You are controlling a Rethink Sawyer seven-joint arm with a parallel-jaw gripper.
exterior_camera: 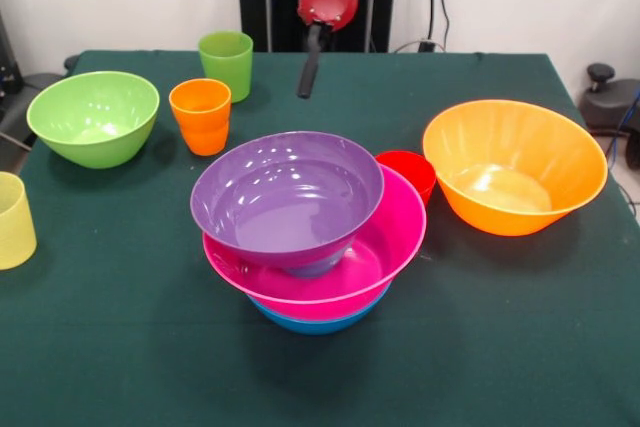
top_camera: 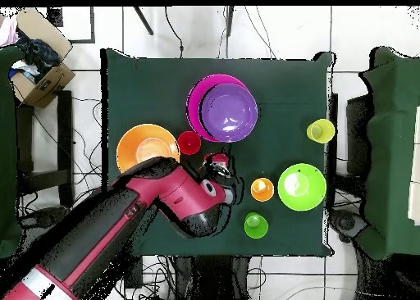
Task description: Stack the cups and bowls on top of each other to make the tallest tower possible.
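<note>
A tower stands mid-table: a purple bowl [exterior_camera: 287, 197] [top_camera: 230, 112] sits in a pink bowl [exterior_camera: 385, 247] [top_camera: 195, 108], which sits on a small blue bowl [exterior_camera: 315, 324]. A red cup [exterior_camera: 408, 172] [top_camera: 189, 143] stands just behind it. An orange bowl [exterior_camera: 515, 167] [top_camera: 135, 145], a lime green bowl [exterior_camera: 93, 117] [top_camera: 301, 187], an orange cup [exterior_camera: 200, 115] [top_camera: 262, 189], a green cup [exterior_camera: 226, 64] [top_camera: 255, 225] and a pale yellow cup [exterior_camera: 14, 219] [top_camera: 320, 131] stand apart. My gripper [exterior_camera: 309, 77] [top_camera: 217, 167] hangs empty above the cloth behind the tower.
The table is covered in a dark green cloth [exterior_camera: 110, 347]. My arm [top_camera: 148, 215] reaches over the orange bowl's side of the table. A cardboard box [top_camera: 41, 75] sits on the floor off one corner. Cables lie on the floor around the table.
</note>
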